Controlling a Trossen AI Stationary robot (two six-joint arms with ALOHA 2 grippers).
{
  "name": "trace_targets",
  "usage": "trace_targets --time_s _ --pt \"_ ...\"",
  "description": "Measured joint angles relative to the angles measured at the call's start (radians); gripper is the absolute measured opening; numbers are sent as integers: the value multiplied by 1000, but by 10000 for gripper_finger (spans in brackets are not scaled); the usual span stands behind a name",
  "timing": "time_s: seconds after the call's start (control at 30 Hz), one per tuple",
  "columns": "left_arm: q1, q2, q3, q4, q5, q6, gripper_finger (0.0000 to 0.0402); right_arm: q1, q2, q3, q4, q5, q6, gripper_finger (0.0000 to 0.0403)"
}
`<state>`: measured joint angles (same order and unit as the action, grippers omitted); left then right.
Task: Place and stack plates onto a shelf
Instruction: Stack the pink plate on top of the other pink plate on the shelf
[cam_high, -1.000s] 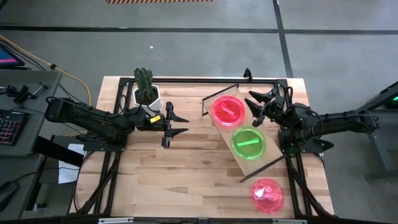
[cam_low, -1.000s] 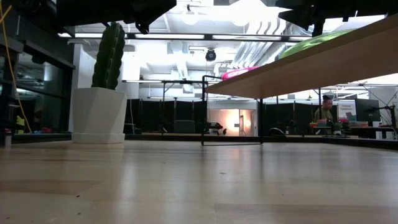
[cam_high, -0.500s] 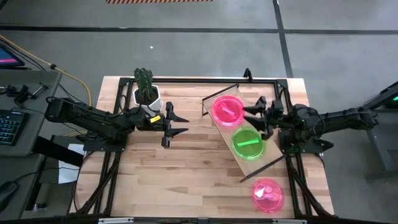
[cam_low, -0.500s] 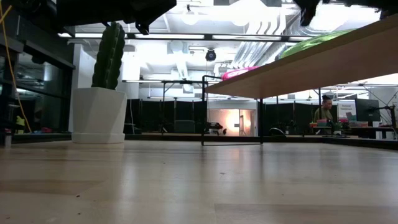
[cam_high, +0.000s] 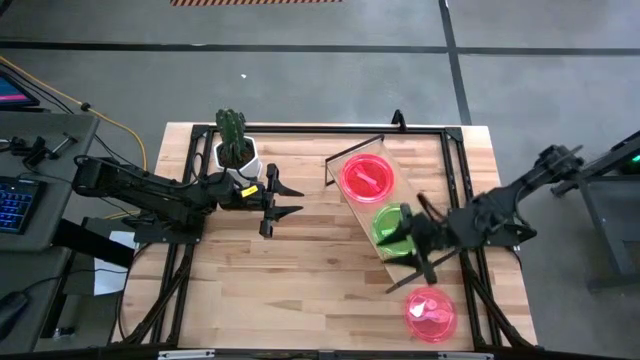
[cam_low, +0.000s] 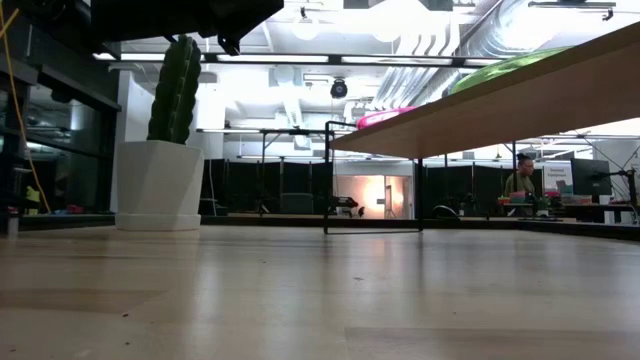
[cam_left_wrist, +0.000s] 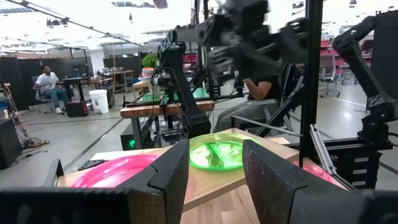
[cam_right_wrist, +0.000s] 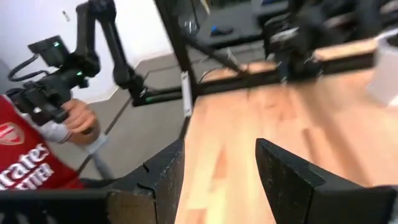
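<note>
The shelf (cam_high: 400, 215) is a light-wood board lying slantwise on the table's right half. A pink plate (cam_high: 367, 177) rests on its far end and a green plate (cam_high: 390, 222) on its middle. Another pink plate (cam_high: 430, 312) lies on the table near the near right corner. My right gripper (cam_high: 412, 245) hovers open over the shelf's near end, covering part of the green plate. My left gripper (cam_high: 298, 200) waits open left of the shelf. In the left wrist view, the green plate (cam_left_wrist: 217, 152) shows between the fingers of the left gripper (cam_left_wrist: 214, 171).
A white cactus pot (cam_high: 237, 155) stands at the table's far left, close behind my left arm. A black frame (cam_high: 300, 130) runs along the table's far edge. A person in a red shirt (cam_right_wrist: 31, 162) stands beyond the table in the right wrist view.
My right gripper has swept from beside the pink plate at the shelf's far end toward the table's near edge, along the shelf, and now hangs over the green plate and the shelf's near end. The plates and my left arm have kept still.
</note>
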<state>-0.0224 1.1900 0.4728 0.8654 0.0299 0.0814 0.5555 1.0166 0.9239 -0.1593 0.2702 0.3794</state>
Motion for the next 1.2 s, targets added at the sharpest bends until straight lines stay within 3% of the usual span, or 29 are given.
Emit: trace_targets --time_s 0.3,0.5,0.87,1.0,1.2 --pt "0 0 0 0 0 0 138 252 290 246 -93 128 199 185" --pt "0 0 0 0 0 -45 138 354 489 427 -269 153 597 185" --pt "0 0 0 12 0 -17 138 438 839 788 -840 -70 1365 185" --pt "1 0 0 23 0 13 140 436 930 852 -1012 -136 1520 185" --pt "0 0 0 23 0 20 138 432 1026 831 -1075 -257 1613 185"
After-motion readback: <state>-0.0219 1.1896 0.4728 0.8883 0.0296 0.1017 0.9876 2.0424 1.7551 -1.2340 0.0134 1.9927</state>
